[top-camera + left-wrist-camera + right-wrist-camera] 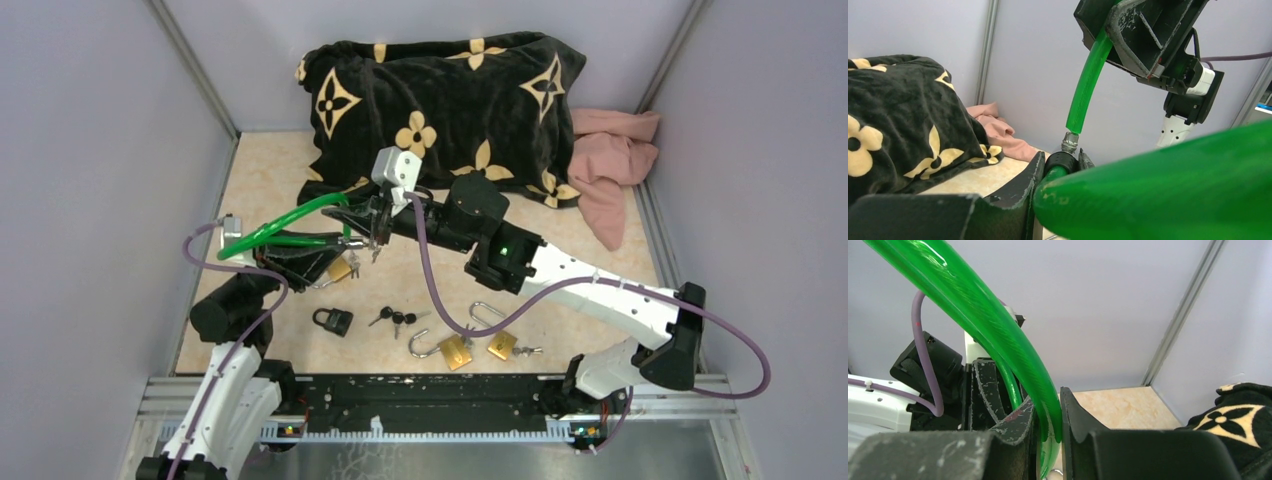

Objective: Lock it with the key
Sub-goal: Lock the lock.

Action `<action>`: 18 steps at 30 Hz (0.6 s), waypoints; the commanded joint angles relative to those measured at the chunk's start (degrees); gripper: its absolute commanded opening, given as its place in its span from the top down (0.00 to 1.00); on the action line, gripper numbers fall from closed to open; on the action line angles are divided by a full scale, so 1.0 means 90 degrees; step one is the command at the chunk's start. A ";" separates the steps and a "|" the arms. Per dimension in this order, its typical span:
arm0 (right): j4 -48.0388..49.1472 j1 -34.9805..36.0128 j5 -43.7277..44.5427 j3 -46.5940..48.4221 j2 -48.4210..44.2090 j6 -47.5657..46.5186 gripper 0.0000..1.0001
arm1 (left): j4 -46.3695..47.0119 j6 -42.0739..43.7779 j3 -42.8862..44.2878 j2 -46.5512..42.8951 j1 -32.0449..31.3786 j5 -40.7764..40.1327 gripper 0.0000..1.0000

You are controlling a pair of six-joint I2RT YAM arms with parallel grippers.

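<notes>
A: Right claw (1048, 425)?
B: Pinched the green cable lock (1000, 335), held above the worktop (270, 180).
A: Left claw (1062, 162)?
B: Pressed onto that lock's black end. Loose keys (397, 318) lay on the worktop, well apart

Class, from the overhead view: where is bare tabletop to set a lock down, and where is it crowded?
Bare: the back-left corner between wall and black blanket; right side between pink cloth and right forearm. Crowded: the centre, where the left hand and right hand meet on the green cable, and the near middle with black padlock, keys and brass padlocks.
</notes>
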 commanded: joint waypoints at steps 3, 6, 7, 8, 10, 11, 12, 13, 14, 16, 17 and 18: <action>0.0150 0.0208 -0.0550 0.0240 0.0242 0.0387 1.00 | 0.0582 -0.0583 -0.0010 -0.0202 -0.0035 -0.0571 1.00; 0.0129 0.0208 -0.0558 0.0262 0.0278 0.0390 1.00 | 0.0428 -0.0836 -0.0104 -0.0391 0.0015 -0.1118 1.00; 0.0133 0.0208 -0.0594 0.0285 0.0310 0.0390 1.00 | 0.0388 -0.0894 -0.0160 -0.0453 0.0058 -0.1269 1.00; 0.0133 0.0208 -0.0654 0.0310 0.0333 0.0390 1.00 | 0.0369 -0.0938 -0.0215 -0.0505 0.0100 -0.1379 1.00; 0.0151 0.0208 -0.0812 0.0345 0.0403 0.0390 0.95 | 0.0362 -0.0962 -0.0300 -0.0600 0.0157 -0.1530 1.00; 0.0184 0.0208 -0.0852 0.0348 0.0444 0.0390 0.92 | 0.0375 -0.0941 -0.0326 -0.0687 0.0177 -0.1543 1.00; 0.0248 0.0208 -0.0858 0.0342 0.0471 0.0402 0.87 | 0.0422 -0.0892 -0.0339 -0.0744 0.0181 -0.1532 1.00; 0.0300 0.0208 -0.0859 0.0339 0.0499 0.0425 0.83 | 0.0487 -0.0840 -0.0349 -0.0786 0.0181 -0.1521 1.00; 0.0358 0.0208 -0.0875 0.0346 0.0520 0.0433 0.80 | 0.0580 -0.0790 -0.0351 -0.0813 0.0181 -0.1507 1.00; 0.0470 0.0208 -0.0905 0.0348 0.0556 0.0462 0.77 | 0.0662 -0.0738 -0.0349 -0.0857 0.0181 -0.1553 1.00; 0.0503 0.0208 -0.0907 0.0348 0.0551 0.0476 0.76 | 0.0673 -0.0732 -0.0350 -0.0861 0.0181 -0.1582 1.00; 0.0528 0.0208 -0.0908 0.0347 0.0559 0.0478 0.75 | 0.0674 -0.0720 -0.0359 -0.0877 0.0181 -0.1592 1.00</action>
